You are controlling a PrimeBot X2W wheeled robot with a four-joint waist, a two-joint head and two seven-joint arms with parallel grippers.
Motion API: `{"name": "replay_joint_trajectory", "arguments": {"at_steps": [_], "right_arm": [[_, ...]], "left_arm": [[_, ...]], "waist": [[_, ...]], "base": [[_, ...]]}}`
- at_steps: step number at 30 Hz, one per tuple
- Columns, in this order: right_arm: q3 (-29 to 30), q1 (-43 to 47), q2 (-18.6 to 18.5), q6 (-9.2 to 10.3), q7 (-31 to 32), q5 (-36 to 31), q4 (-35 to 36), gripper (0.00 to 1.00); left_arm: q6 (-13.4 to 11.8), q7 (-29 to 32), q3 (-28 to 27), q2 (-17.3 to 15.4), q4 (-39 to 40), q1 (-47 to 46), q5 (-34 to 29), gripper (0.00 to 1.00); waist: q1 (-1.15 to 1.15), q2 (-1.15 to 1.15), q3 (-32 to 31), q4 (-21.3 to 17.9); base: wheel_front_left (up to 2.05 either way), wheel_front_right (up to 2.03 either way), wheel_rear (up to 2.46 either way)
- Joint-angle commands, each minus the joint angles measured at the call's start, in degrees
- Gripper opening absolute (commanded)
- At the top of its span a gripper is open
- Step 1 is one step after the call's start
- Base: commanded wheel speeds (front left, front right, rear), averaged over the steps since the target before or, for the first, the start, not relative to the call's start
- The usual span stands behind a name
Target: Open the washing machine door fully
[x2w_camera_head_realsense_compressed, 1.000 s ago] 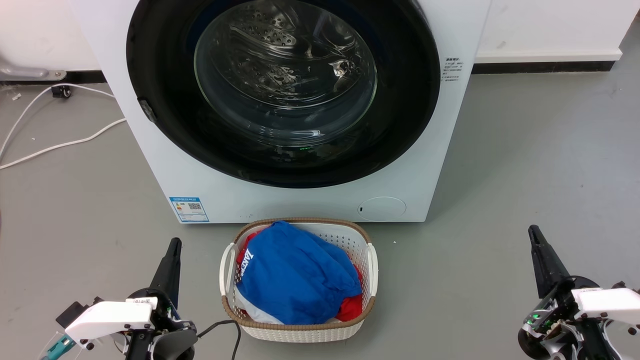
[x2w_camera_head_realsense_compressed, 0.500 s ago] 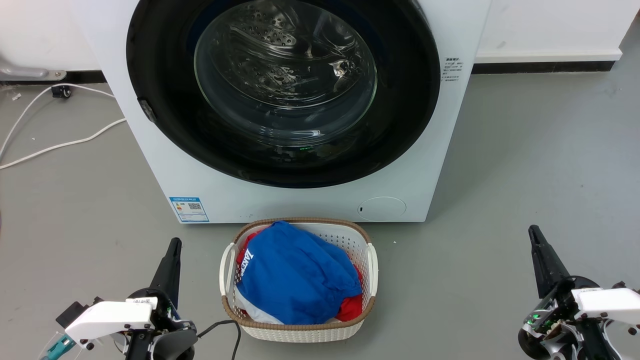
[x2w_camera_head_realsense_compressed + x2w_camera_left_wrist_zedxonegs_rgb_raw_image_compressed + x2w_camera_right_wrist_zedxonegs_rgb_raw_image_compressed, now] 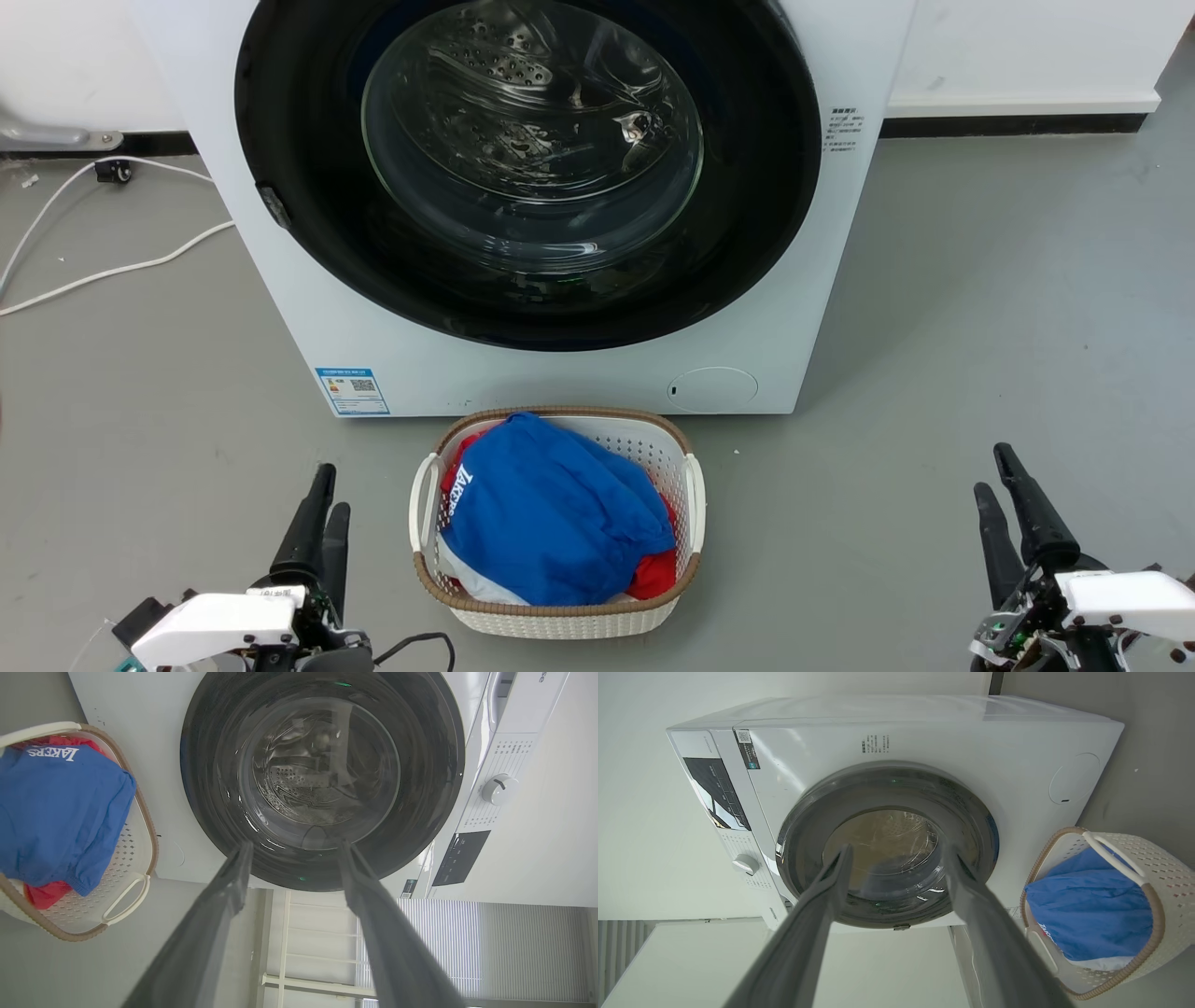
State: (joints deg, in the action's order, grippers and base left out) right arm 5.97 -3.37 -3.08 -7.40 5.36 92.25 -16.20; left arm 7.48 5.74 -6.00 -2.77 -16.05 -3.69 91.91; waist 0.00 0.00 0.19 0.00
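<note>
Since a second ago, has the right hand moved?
Yes. The right hand has dropped toward the bottom edge, away from the washer, and opened. The basket sits unchanged, so the camera held.

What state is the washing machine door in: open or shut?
Shut. The washing machine door lies flush against the white front of the washing machine in the head view and both wrist views.

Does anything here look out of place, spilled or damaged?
Nothing looks spilled or damaged. The washing machine door sits shut and flush. Only a white cable lies loose on the floor left of the washing machine.
</note>
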Motion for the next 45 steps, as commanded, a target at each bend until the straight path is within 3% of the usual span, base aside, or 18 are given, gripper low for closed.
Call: {"name": "replay_joint_trajectory", "arguments": {"at_steps": [1, 29, 45], "right_arm": [[0.19, -0.78, -0.13, -0.07, -0.85, -2.43, 1.67, 1.00], [-2.58, 2.82, -0.03, -0.09, -7.73, -44.27, 11.65, 1.00], [-3.13, 4.53, 0.02, -0.10, -10.81, -57.40, 16.39, 1.00]], "left_arm": [[-0.02, -0.85, -0.22, -0.08, 1.57, -0.85, -1.76, 1.00], [-8.63, -7.84, 5.47, -0.44, 9.32, 1.34, -37.26, 1.00], [-13.33, -11.02, 9.50, -1.85, 11.95, 2.24, -50.45, 1.00]], "waist": [[0.00, 0.00, 0.03, -0.01], [0.00, 0.00, 0.21, 0.18], [0.00, 0.00, 0.31, 0.26]], "base": [[0.00, 0.00, 0.00], [0.00, 0.00, 0.00], [0.00, 0.00, 0.00]]}}
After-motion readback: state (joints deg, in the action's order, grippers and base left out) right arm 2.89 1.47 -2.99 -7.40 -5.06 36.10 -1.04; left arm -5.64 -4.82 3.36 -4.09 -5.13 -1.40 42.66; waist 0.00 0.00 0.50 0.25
